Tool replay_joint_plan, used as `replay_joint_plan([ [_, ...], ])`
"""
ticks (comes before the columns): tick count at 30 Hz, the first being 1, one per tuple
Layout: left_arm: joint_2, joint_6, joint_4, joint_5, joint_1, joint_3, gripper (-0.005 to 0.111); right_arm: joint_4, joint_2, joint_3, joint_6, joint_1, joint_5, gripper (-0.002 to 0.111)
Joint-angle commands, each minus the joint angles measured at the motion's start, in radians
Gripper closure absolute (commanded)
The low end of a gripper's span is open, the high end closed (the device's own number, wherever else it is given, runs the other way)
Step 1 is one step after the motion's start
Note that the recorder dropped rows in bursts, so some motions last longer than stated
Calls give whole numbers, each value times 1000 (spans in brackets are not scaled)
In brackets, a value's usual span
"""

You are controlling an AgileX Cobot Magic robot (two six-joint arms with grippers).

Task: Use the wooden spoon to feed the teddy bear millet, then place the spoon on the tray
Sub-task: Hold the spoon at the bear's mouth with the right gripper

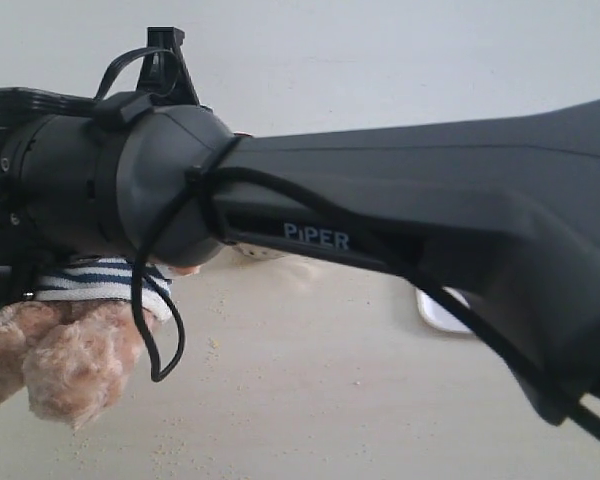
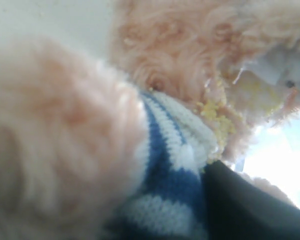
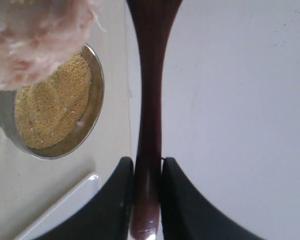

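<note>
Dark-red wooden spoon (image 3: 149, 100): thin handle sits dead centre between the right jaws. Both black fingers (image 3: 115, 200) pinch it, the handle end pokes out past them, and the oval end runs out of frame. Just beside the handle is the metal bowl (image 3: 99, 90) of millet (image 3: 50, 110) on the counter (image 3: 115, 130). Teddy bear (image 3: 35, 35) fur covers part of its rim. Tray (image 3: 75, 215) corner near the jaws. Left jaws: one dark finger (image 2: 240, 205) against the bear's striped shirt (image 2: 165, 165); spread or clamped, cannot tell. Yellow grains stuck in the fur beside the shirt.
</note>
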Motion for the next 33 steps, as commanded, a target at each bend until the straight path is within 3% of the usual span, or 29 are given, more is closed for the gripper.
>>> replay_joint_plan([
  [1,-6,-9,-15,17,-2,-10,102,-64,-1,-5,38,17,6,108],
  [17,-6,-9,-15,17,-2,-10,102,-32,-1,-5,36,24,6,108],
  [25,-6,-9,-15,17,-2,-10,102,60,-1,-5,-120,22,6,108],
  [33,-6,-9,-15,17,-2,-10,102,40,-1,-5,-86,22,6,108],
])
